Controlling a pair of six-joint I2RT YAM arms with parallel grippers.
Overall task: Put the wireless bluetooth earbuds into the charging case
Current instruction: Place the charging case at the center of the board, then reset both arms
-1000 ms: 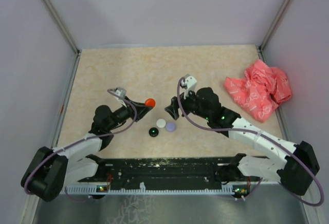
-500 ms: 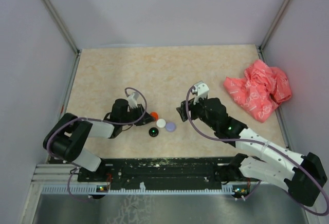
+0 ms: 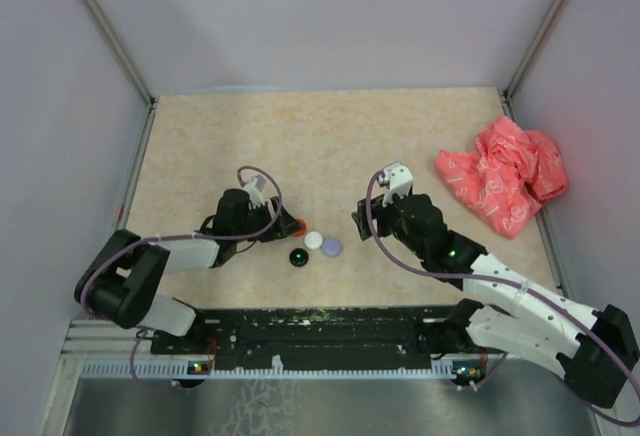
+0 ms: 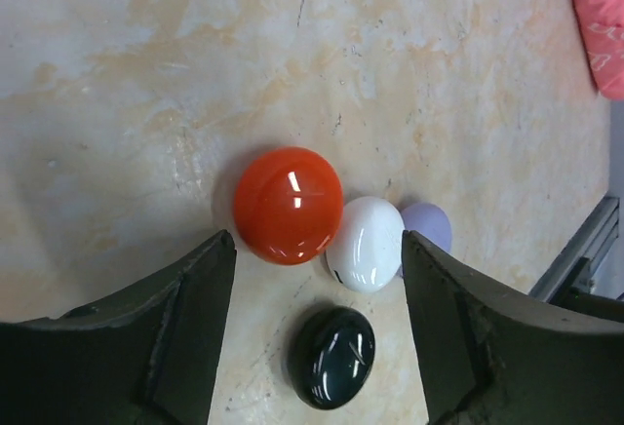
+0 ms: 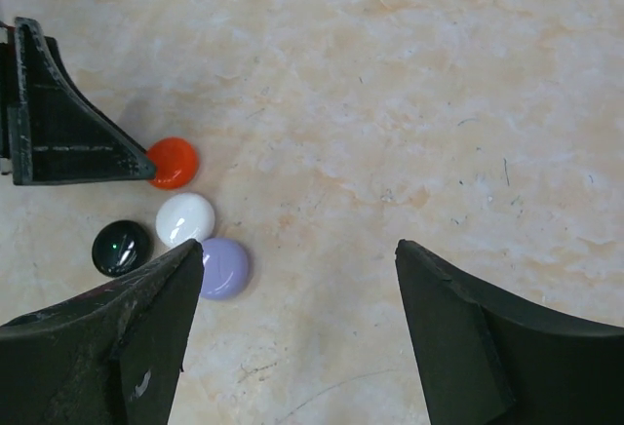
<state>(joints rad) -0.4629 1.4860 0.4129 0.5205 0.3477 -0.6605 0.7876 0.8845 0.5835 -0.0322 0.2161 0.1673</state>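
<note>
A red round disc (image 4: pixel 288 205) lies on the table touching a white disc (image 4: pixel 365 244), with a lilac disc (image 4: pixel 427 224) behind it and a black disc (image 4: pixel 331 356) nearest the camera. My left gripper (image 4: pixel 317 245) is open, its fingers either side of the red disc, holding nothing. In the top view it (image 3: pixel 283 226) sits just left of the red disc (image 3: pixel 299 224). My right gripper (image 5: pixel 299 245) hovers open over bare table right of the lilac disc (image 5: pixel 224 267). No earbuds show in any view. I cannot tell which disc is the charging case.
A crumpled pink-red plastic bag (image 3: pixel 503 176) lies at the right edge of the table. White walls enclose the table on three sides. A metal rail (image 3: pixel 320 326) runs along the near edge by the arm bases.
My left gripper carried the red disc down to the table beside the white one and opened, letting it go. The right gripper drew back a little to the right.
</note>
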